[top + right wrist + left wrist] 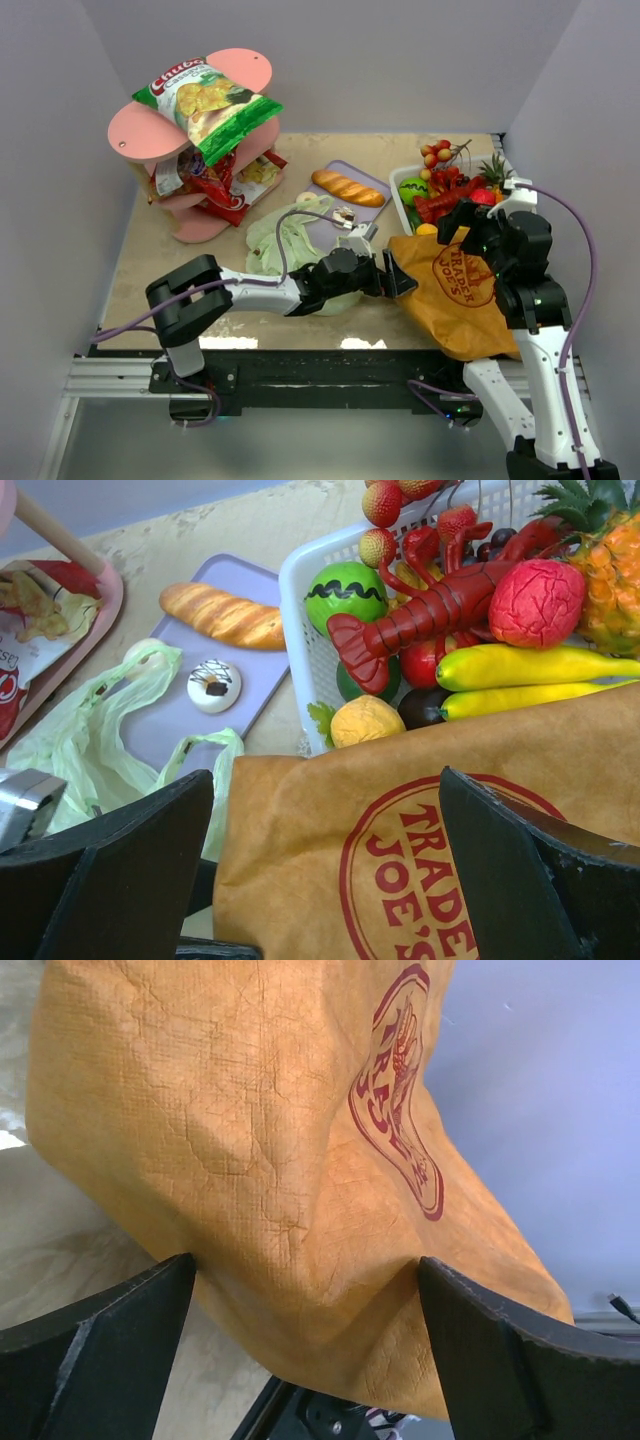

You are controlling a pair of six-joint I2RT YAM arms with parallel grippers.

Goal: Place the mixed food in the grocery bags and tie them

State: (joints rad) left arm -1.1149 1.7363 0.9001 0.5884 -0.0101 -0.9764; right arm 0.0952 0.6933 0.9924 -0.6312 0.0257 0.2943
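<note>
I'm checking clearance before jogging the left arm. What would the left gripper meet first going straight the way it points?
The brown paper bag. Its crumpled side sits right ahead of the open left gripper, bulging toward the gap between the fingers, so contact would probably come almost at once.

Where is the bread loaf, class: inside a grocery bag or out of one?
Out: the bread loaf lies uncovered on the purple tray.
</note>
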